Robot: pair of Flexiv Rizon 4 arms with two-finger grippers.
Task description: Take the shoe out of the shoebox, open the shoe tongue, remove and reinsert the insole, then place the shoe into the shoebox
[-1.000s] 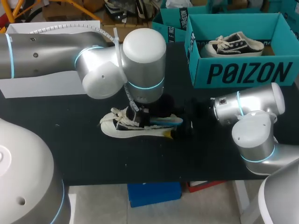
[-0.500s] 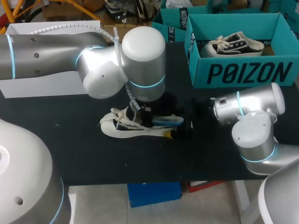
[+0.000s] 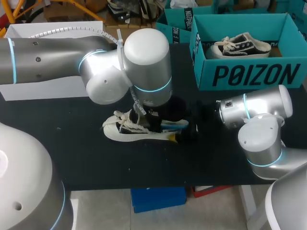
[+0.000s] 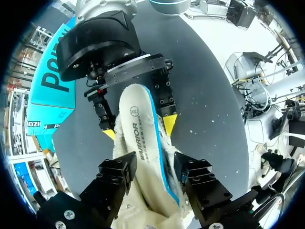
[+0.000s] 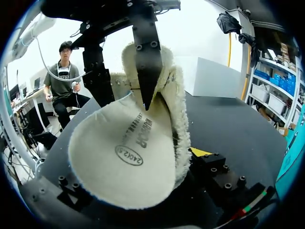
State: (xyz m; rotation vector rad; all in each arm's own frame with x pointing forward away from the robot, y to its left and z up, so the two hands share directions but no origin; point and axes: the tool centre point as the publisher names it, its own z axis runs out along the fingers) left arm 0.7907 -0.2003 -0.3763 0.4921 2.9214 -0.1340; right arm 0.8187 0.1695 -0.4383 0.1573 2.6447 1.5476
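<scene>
Shoe (image 3: 120, 130), pale and laced, stands on the black counter (image 3: 72, 158) in the head view, toe toward the left arm's side. The blue-edged insole (image 3: 173, 123) juts up from its heel. The left end effector (image 3: 153, 120) hangs just over the shoe's opening, mostly hidden under its own wrist. The right end effector (image 3: 184, 130) is at the heel. The teal shoebox (image 3: 249, 74) sits well apart at the counter's far right, with a second, dark shoe (image 3: 240, 45) inside.

In the left wrist view, the insole (image 4: 136, 109) runs up between the left end effector's (image 4: 155, 174) black fingers (image 4: 116, 169), which close narrowly on its two edges. Just ahead, the right end effector (image 4: 140, 129) straddles the heel, its yellow tips (image 4: 170, 123) against the shoe's fleecy collar (image 4: 167, 143) on both sides.

In the right wrist view, the insole (image 5: 128, 152) fills the space ahead, printed face showing and bent into a cup. One finger (image 5: 145, 71) of the left end effector (image 5: 126, 105) lies on that face and the other is at its far edge. The fleece lining (image 5: 177, 105) rises beside the insole.
</scene>
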